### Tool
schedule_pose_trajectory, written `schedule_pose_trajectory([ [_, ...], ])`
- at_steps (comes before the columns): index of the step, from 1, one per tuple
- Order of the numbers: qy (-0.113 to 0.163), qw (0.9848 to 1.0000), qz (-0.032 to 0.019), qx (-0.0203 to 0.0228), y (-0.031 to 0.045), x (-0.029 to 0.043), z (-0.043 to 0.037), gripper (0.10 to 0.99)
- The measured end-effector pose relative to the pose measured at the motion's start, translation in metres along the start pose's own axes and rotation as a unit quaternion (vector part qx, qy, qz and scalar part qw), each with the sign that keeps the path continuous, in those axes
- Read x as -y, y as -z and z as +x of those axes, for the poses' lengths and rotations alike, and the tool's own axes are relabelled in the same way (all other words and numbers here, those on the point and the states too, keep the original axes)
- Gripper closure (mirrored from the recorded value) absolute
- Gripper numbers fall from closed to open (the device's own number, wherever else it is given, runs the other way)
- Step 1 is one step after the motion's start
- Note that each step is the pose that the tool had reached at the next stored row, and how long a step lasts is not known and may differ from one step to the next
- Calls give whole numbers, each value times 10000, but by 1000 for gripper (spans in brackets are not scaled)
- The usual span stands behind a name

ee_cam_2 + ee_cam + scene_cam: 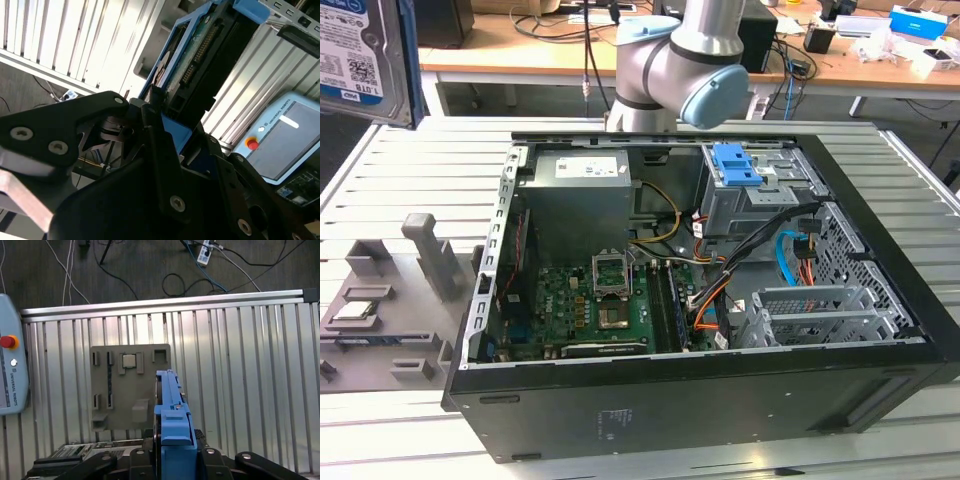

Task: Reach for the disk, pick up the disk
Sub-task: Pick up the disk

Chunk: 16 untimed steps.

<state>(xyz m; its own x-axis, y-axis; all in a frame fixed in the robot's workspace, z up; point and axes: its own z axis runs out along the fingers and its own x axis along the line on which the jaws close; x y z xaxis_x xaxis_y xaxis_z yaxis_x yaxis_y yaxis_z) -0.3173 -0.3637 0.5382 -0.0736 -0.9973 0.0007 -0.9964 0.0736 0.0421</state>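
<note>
**Disk clamped in the claw, held clear of the table**

In the exterior view, the disk (365, 55) hangs in the upper corner on the exterior view's left. Its label face shows, and it is raised above the slatted metal table (430, 170). Lower down lies the grey fixture plate (390, 335), with a small square chip (355, 309) seated in it. Further to the exterior view's right stands the open computer case (700, 400). A motherboard (590, 300) and a blue latch piece (737, 165) show inside it, and the arm (680, 60) rises behind it.

In the first wrist view, a teach pendant (7, 370) lies on the table well below the claw and off to one side. The fixture plate (131, 390) lies below the claw, just past the disk's tip. The claw (172, 460) is closed onto the disk (169, 390), which stands edge-on out of it with its blue rail (175, 432) facing the camera.

In the second wrist view, the claw (167, 107) grips the disk (200, 55). One of its black fingers (154, 97) presses against the blue-railed edge. The pendant (285, 137) lies beyond.
</note>
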Motion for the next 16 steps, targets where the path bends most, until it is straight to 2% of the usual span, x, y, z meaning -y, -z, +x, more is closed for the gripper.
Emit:
schedule_pose_trajectory([
  [2,16,10000,-3,-1,4,103,-10,714],
  [3,20,10000,-3,-1,5,133,-13,714],
  [4,29,10000,-5,-1,8,196,-19,714],
  [6,40,10000,-7,-2,11,266,-26,714],
  [7,50,10000,-8,-2,13,325,-32,714],
  [8,64,10000,-10,-3,18,417,-43,714],
  [12,91,10000,-13,-4,25,597,-61,714],
  [14,112,9999,-17,-6,31,740,-75,714],
  [16,122,9999,-17,-6,34,810,-82,714],
])
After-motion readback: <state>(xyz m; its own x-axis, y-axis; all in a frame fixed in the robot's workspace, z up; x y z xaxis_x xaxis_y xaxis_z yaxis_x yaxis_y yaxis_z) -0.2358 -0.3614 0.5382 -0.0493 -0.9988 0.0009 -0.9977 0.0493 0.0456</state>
